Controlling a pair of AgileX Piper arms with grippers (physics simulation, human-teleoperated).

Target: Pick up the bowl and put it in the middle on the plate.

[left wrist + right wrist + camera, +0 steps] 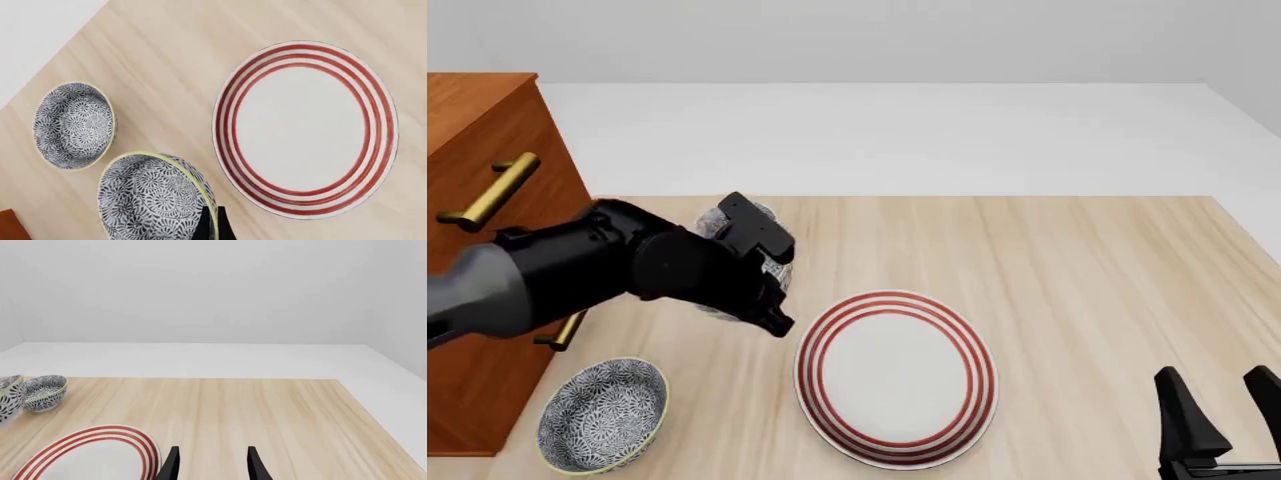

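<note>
Left fingers (205,225): near-closed astride rim of bowl (147,200), apparently pinching it on side facing plate (305,129); bowl just beside plate, not over it. Right fingers (1185,415): spread, holding nothing, well apart beyond plate. Of 2 arms, left nearer; judge next: carry sideways toward plate centre.

Pale, matt wood grain is shown on the surface (1094,260). A smooth glazed finish is seen on the plate (896,376) and bowl (153,197). Reddish polished wood forms the cabinet (474,150), fitted with brass-coloured handles (491,192).
</note>
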